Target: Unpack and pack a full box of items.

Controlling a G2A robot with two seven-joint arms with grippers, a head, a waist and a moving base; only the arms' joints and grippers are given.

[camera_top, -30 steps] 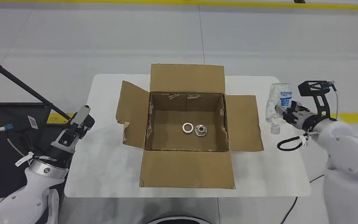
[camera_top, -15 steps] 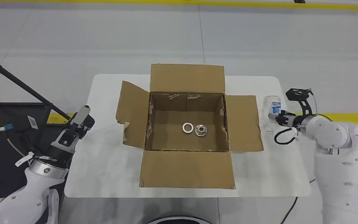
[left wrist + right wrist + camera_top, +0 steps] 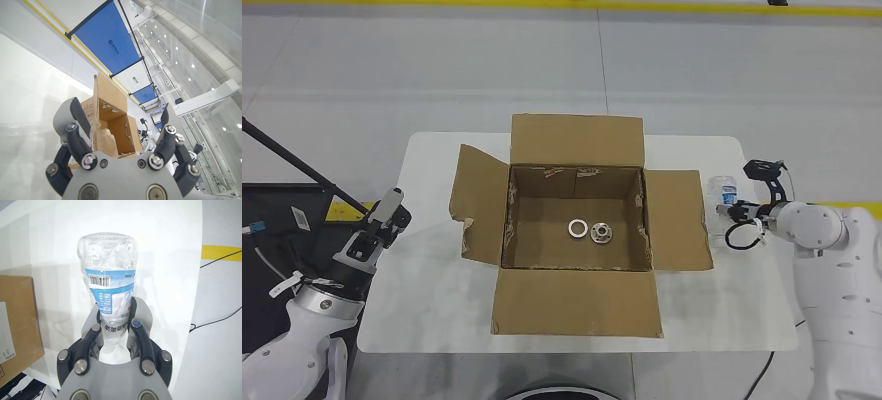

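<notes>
Right gripper (image 3: 115, 310) clamps the neck end of a clear water bottle (image 3: 107, 262), on its side over the white table (image 3: 160, 256) just beside the right flap (image 3: 677, 220) of the open cardboard box (image 3: 577, 185); contact with the table cannot be told. The step looks like a set-down: lower until its side rests on the table, then release slowly. Farther off, a washer (image 3: 575, 229) and a flanged nut (image 3: 601, 234) lie on the box floor; the left gripper (image 3: 121, 107) hangs wide open and empty beyond the table's edge
</notes>
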